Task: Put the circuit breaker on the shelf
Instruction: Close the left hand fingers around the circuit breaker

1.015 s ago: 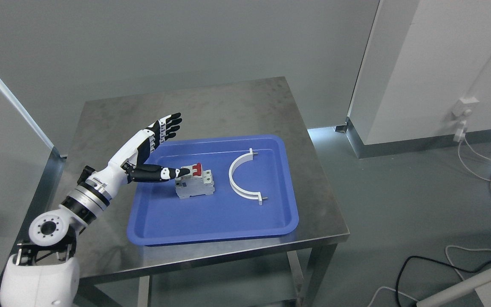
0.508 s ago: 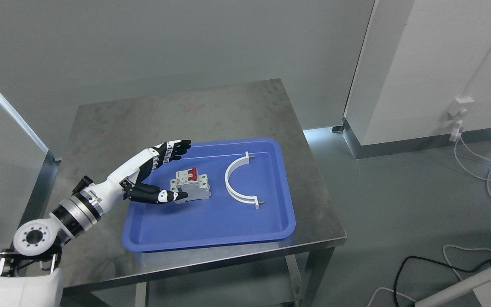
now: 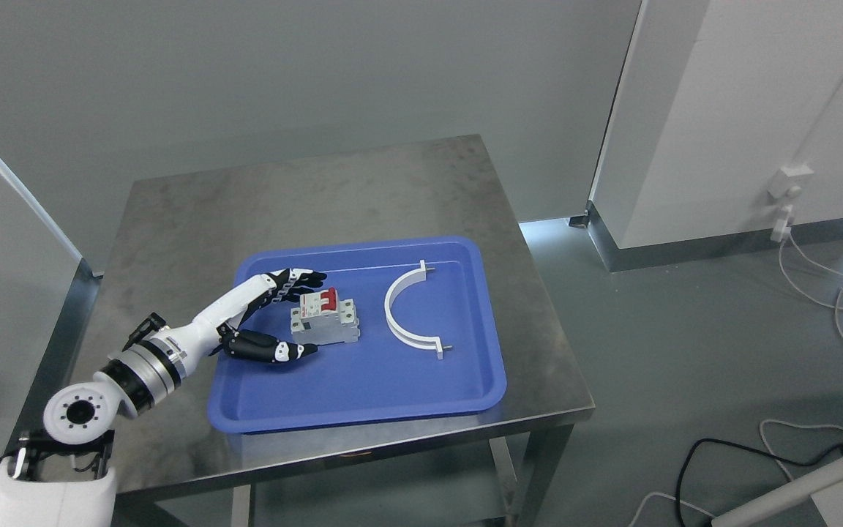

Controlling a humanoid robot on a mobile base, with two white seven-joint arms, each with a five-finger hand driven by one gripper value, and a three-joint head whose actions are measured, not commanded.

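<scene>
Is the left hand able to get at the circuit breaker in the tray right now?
Probably yes: the left hand is open around the circuit breaker in the blue tray, with nothing between them.

- Circuit breaker (image 3: pixel 325 320): a grey-white block with a red switch lever on top.
- It stands upright, lever at its 12 o'clock end.
- It sits in the blue tray (image 3: pixel 363 391), left of centre, toward 10 o'clock.

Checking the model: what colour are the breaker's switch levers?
Red, on a grey-white breaker body; clearest in the head view.
</scene>
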